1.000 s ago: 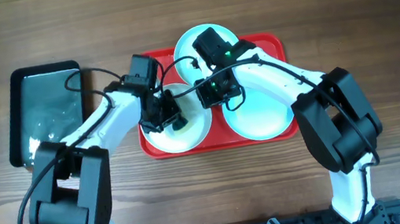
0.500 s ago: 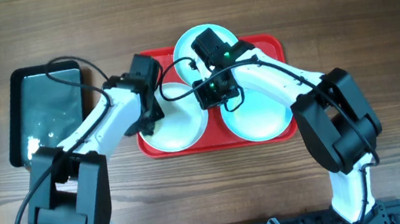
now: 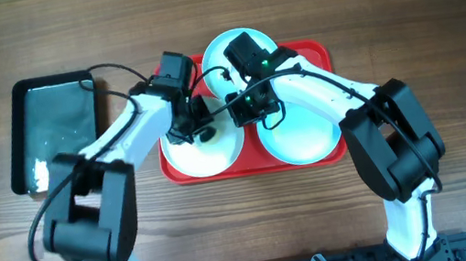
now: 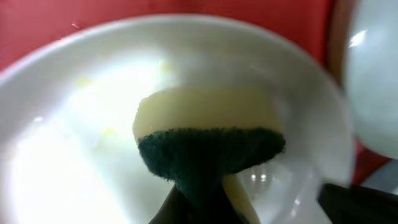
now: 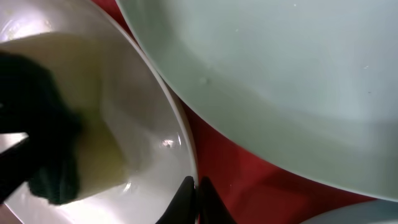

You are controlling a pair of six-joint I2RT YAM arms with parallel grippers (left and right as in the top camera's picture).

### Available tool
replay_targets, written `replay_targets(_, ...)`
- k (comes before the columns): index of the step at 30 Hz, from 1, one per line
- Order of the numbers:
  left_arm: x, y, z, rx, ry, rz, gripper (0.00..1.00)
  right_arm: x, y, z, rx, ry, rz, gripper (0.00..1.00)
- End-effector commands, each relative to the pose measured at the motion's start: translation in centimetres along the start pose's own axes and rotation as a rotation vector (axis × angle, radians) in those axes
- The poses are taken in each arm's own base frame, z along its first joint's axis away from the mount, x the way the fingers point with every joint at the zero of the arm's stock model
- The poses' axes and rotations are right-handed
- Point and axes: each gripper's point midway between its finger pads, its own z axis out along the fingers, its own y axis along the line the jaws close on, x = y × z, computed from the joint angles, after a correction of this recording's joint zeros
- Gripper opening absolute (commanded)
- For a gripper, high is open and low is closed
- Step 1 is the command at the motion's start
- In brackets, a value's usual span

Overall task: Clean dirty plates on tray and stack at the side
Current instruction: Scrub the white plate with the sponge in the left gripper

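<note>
**Sponge on the white plate, right jaws pinching its rim**

My left gripper (image 3: 199, 126) is clamped on a sponge (image 4: 208, 134). Its jaws are squeezed in tight at the near end, so the yellow foam and dark green scouring face bulge out just ahead of them. The sponge presses into the bowl of the white plate (image 4: 74, 143), which lies directly under and ahead of those jaws.

My right gripper (image 5: 194, 186) is drawn almost fully together, with the right-hand rim of that same white plate nipped between its tips. The sponge sits across the plate from these jaws, well inside the rim.

The red tray (image 5: 249, 180) shows just beside the right tips and carries all three plates. One turquoise plate (image 3: 219, 51) lies just beyond the right jaws, and the second turquoise plate (image 3: 308, 138) lies close on their right. A black tray (image 3: 55, 129) sits well off to the left of the left jaws, apart from the red one.
</note>
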Motion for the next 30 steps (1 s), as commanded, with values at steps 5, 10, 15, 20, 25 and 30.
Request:
replay_targets(5, -2.4, 6.5, 0.1, -0.355, -0.139, -0.005, 0.04, 0.3, -0.6, 0.9, 0.013, 0.021, -0.003, 0.04)
replay_targets(10, -3.3, 10.4, -2.6, -0.527, -0.197, -0.031, 0.04, 0.3, -0.6, 0.9, 0.013, 0.022, -0.003, 0.04)
replay_targets(15, -4.2, 7.9, -6.9, -0.355, -0.278, -0.079, 0.04, 0.1, -0.3, 0.1, 0.008, 0.006, -0.035, 0.04)
replay_targets(20, -3.9, 4.9, -12.6, -0.128, -0.359, -0.115, 0.04, -1.9, 1.0, -4.6, 0.015, -0.129, -0.081, 0.04)
replay_targets(25, -4.0, 6.0, -20.2, -0.024, -0.538, -0.193, 0.04, -3.5, 1.6, -12.5, 0.143, -0.344, -0.186, 0.04)
replay_targets(30, -3.4, 9.3, -24.1, -0.018, -0.618, -0.286, 0.04, -4.5, 1.6, -19.1, 0.381, -0.551, -0.287, 0.04)
